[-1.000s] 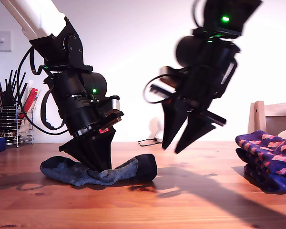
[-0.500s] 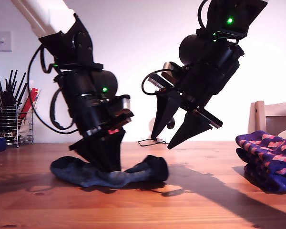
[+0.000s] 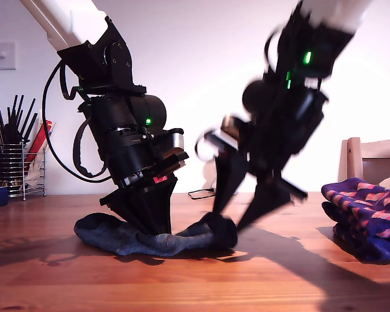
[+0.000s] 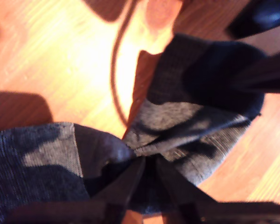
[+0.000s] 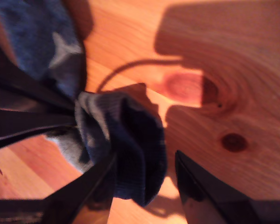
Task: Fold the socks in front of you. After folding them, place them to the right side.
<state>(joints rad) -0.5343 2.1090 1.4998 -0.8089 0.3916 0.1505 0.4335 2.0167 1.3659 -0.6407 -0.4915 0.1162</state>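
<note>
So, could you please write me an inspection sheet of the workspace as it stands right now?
Surface: wooden table, bare where visible, with shadows of the arms.
Job's things: grey-blue sock lies bunched mid-table; patterned socks stacked at the exterior view's right.
Clutter: wire rack of utensils at the exterior view's left.
Grippers: my first gripper has its jaws shut on the grey-blue sock's middle; my second gripper has open jaws around the sock's dark toe end.
Cables: black cable loops along the first arm; another lies on the table behind.
Surroundings: pale wall, wall switch, chair back.
</note>
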